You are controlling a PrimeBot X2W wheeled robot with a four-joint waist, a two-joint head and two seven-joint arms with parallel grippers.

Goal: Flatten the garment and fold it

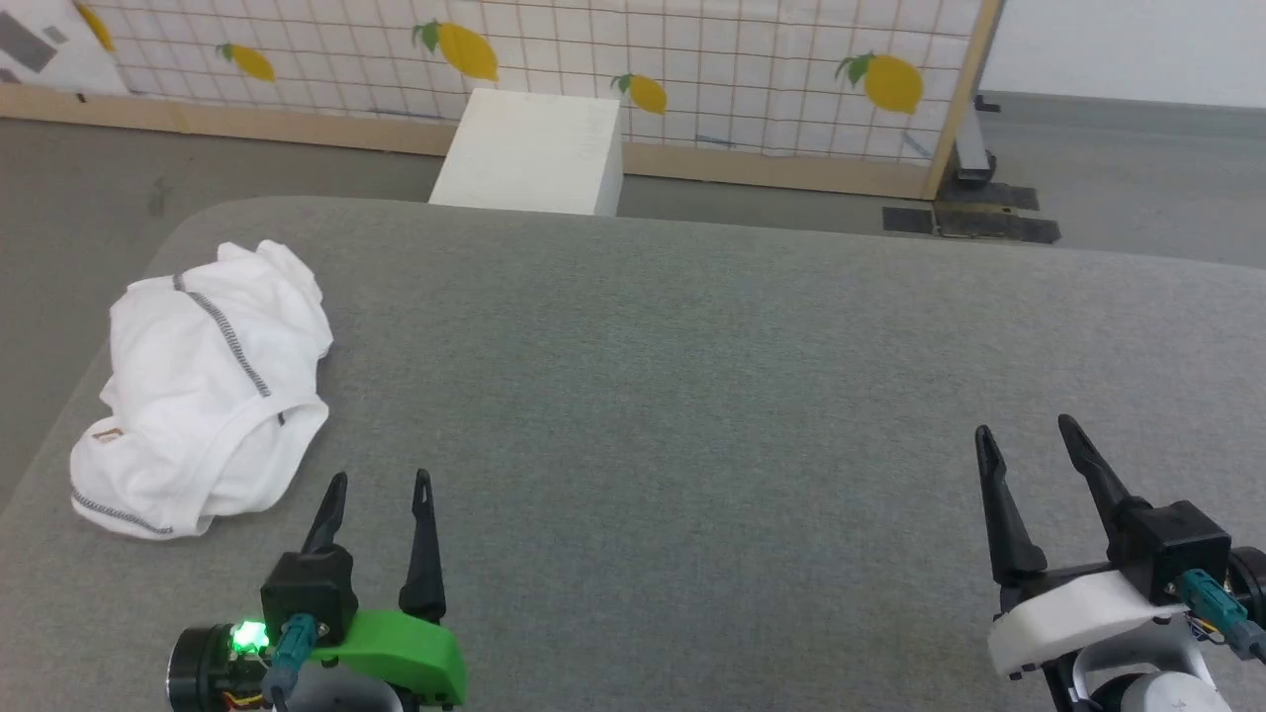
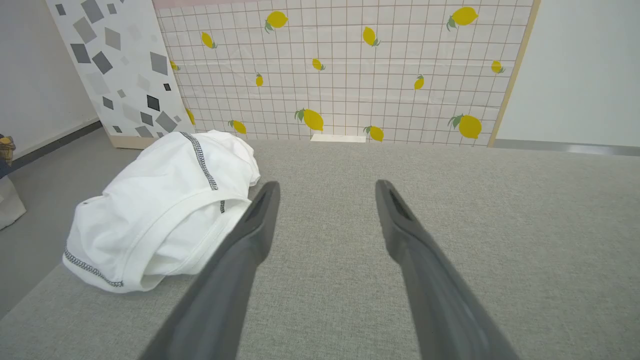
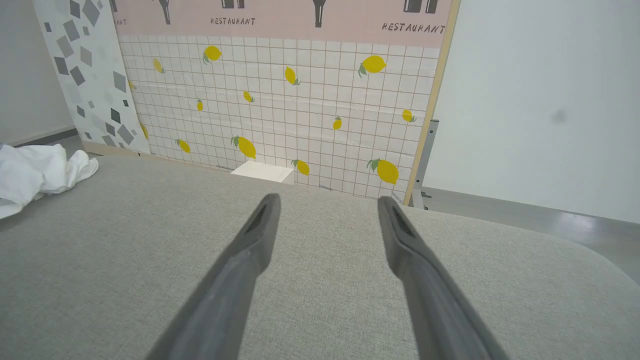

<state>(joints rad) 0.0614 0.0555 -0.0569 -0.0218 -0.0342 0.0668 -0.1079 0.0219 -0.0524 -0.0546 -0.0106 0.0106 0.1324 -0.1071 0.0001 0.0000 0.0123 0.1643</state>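
The table (image 1: 692,396) is open save garment (image 1: 203,396) heaped left; box (image 1: 534,148) apparently beyond.

White box (image 1: 534,148) between grey table (image 1: 692,396) and lemon-print panel (image 1: 742,89); grey floor (image 1: 59,198) around.

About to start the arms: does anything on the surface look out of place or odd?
The garment lies crumpled in a heap close to the left edge of the grey surface, not flat. The left gripper and right gripper stand open, clear of it. Nothing looks spilled or damaged.
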